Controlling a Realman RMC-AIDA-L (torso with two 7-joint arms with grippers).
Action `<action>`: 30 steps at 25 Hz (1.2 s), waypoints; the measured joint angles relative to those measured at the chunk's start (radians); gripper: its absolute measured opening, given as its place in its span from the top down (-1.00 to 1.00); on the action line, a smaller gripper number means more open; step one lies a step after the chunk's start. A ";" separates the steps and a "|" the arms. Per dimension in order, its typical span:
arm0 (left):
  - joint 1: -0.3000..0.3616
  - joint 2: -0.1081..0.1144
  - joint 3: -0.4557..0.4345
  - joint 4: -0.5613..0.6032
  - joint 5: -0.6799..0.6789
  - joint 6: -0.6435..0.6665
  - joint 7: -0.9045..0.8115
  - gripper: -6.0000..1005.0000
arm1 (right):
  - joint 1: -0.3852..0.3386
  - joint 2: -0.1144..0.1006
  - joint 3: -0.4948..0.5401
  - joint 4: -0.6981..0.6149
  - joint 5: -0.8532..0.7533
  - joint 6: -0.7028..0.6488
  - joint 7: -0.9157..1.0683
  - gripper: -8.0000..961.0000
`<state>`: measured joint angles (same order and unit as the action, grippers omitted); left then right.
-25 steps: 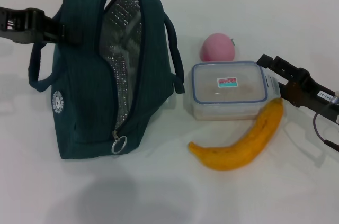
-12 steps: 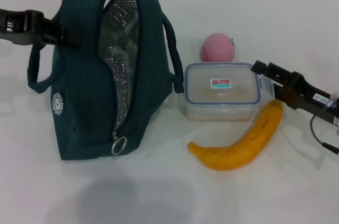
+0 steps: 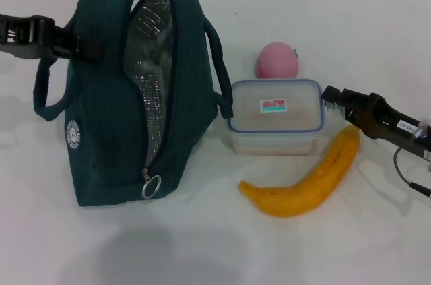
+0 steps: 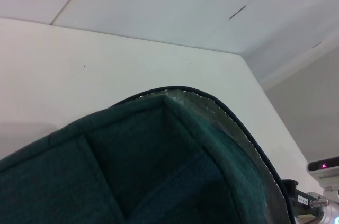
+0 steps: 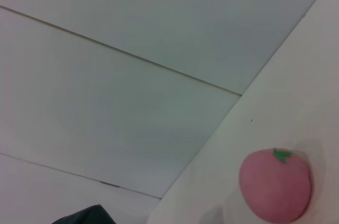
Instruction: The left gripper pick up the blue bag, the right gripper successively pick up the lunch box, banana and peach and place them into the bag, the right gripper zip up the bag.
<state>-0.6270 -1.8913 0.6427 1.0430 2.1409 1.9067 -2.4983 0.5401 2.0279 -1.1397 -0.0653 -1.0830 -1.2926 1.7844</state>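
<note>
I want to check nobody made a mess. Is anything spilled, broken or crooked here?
Nothing stands out. The blue bag stands upright and unzipped, held by the left gripper. The lunch box has its lid on, with the right gripper at its side. The banana and peach look whole.

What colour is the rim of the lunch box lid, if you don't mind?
Blue, around a clear lid on the lunch box; the head view shows it best.

Your way into the blue bag (image 3: 114,96) is open; its handle (image 3: 219,73) touches the lunch box (image 3: 275,115)
</note>
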 joint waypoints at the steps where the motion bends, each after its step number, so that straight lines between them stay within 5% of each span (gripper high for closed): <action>1: 0.000 0.000 0.000 0.000 0.000 0.000 0.001 0.92 | 0.000 0.000 0.000 0.000 0.000 -0.001 0.000 0.35; 15: 0.001 0.000 0.000 0.000 0.001 0.001 0.011 0.92 | -0.009 0.000 0.001 0.003 0.005 -0.024 -0.012 0.79; 30: -0.001 0.002 0.000 0.000 -0.002 0.001 0.013 0.92 | -0.047 0.000 0.011 -0.002 0.119 -0.129 -0.022 0.78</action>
<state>-0.6276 -1.8897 0.6427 1.0430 2.1391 1.9073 -2.4850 0.4934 2.0280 -1.1290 -0.0673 -0.9643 -1.4215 1.7624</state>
